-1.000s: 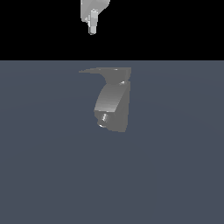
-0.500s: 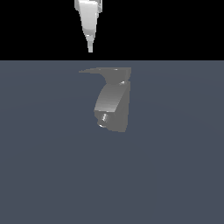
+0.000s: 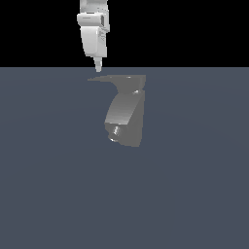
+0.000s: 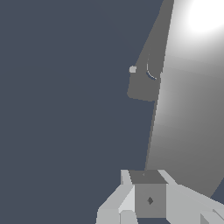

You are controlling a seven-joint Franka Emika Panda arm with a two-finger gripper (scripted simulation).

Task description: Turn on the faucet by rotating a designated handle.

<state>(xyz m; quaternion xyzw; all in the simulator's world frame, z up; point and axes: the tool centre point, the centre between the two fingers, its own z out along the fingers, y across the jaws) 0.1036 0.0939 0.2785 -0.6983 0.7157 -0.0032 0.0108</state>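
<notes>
My white gripper (image 3: 98,65), fingers seemingly together and empty, hangs just above the thin dark-grey tapered handle (image 3: 104,78) atop the chunky grey faucet (image 3: 125,116) — risk: slipping off its pointed tip.

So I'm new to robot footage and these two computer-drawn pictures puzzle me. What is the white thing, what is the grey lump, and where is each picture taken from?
The white thing is the gripper of a simulated robot arm, reaching down from above. The exterior view looks at the scene from off the arm. The other picture comes from a camera on the wrist, looking past the gripper. The grey lump is a faucet standing on a plain grey-blue surface, with a small shiny nozzle at its lower end. The thin flat lever at its top is the handle, pointing towards the exterior view's left. The gripper hangs just above the handle's tip and holds nothing.
</notes>
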